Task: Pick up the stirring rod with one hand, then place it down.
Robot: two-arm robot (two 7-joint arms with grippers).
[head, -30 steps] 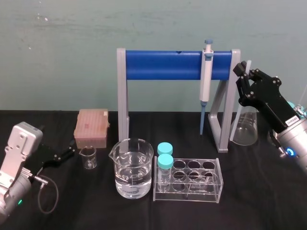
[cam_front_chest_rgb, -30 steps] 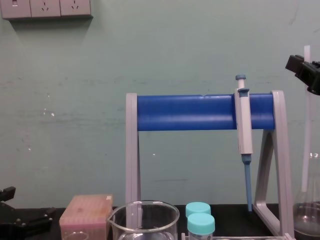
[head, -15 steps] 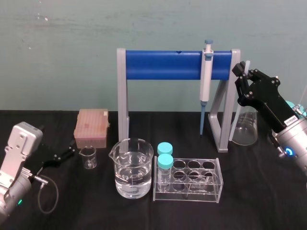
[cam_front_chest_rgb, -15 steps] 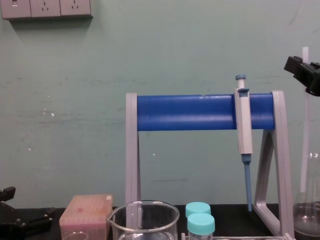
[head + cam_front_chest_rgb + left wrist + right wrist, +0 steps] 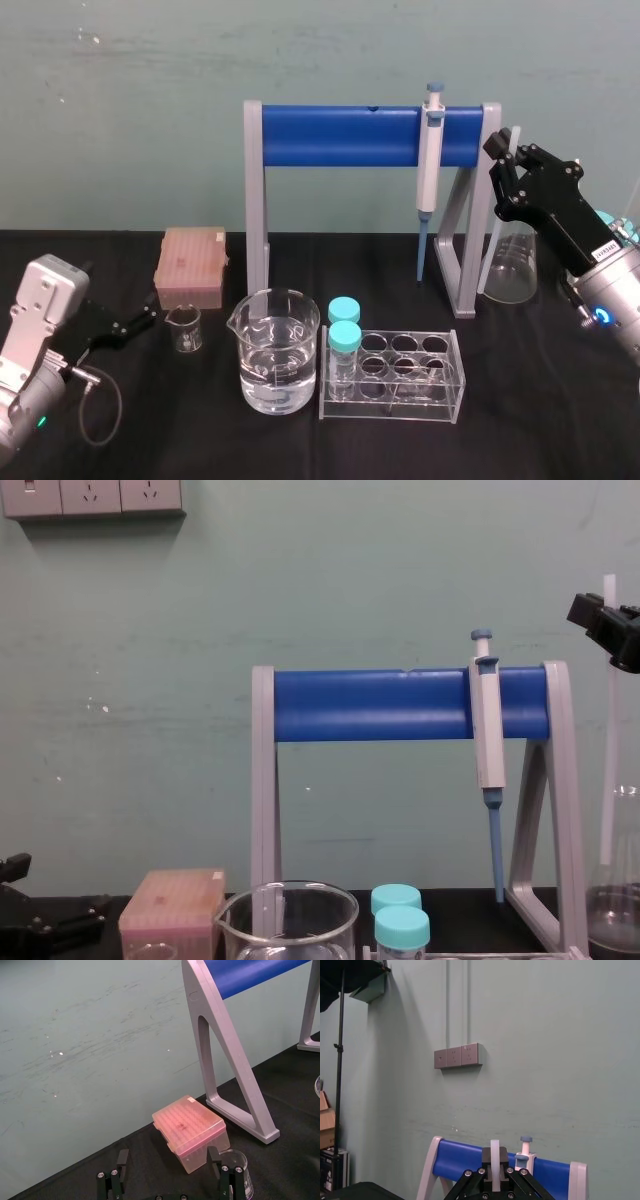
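While right pincer (image 5: 508,165) grips stirring rod (image 5: 610,750) near its top, rod upright, left pincer (image 5: 169,1176) spread, parked.

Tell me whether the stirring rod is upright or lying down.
Upright: the stirring rod stands nearly vertical, the right gripper shut on its upper part, lower end by the flask. The left gripper sits open, low at left.

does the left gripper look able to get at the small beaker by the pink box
Probably yes: the left gripper sits open right beside the small beaker, nothing between them.
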